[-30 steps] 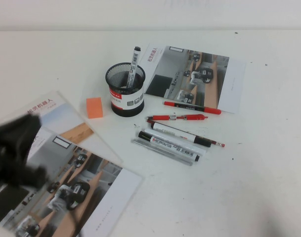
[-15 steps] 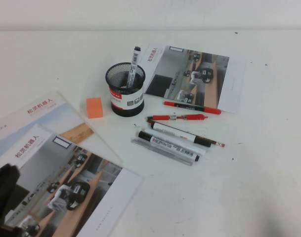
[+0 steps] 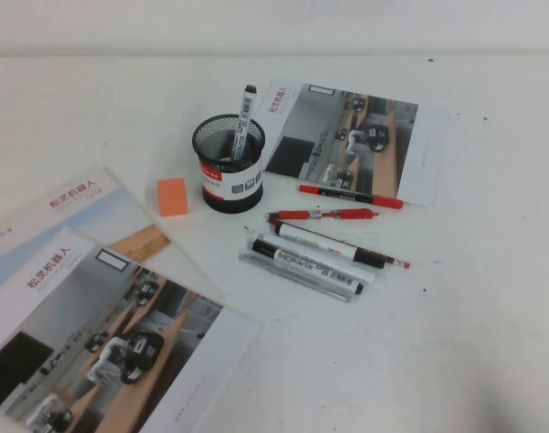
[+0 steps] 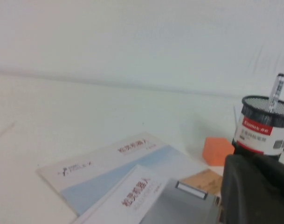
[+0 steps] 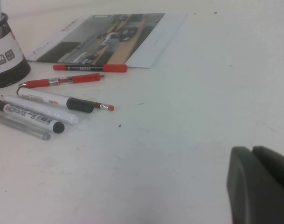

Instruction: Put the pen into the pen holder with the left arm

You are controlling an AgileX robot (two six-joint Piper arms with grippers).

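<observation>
A marker pen (image 3: 242, 126) with a white printed barrel and black cap stands tilted inside the black mesh pen holder (image 3: 229, 167), its top sticking out; both also show in the left wrist view, pen (image 4: 276, 91) and holder (image 4: 260, 133). Two similar markers (image 3: 328, 245) (image 3: 306, 263) lie flat on the table to the right of the holder. My left gripper (image 4: 253, 186) shows only in its wrist view, raised above the table, well back from the holder, fingers together and empty. My right gripper (image 5: 252, 154) is shut and empty, to the right of the pens.
Two red pens (image 3: 324, 216) (image 3: 351, 196) and a grey pen (image 3: 297, 277) lie by the markers. An orange block (image 3: 172, 196) sits left of the holder. Brochures lie at the front left (image 3: 103, 298) and behind the holder (image 3: 364, 140).
The left arm has drawn back toward the lower left and left the high view. The pen in the holder and the things on the table have not moved.
</observation>
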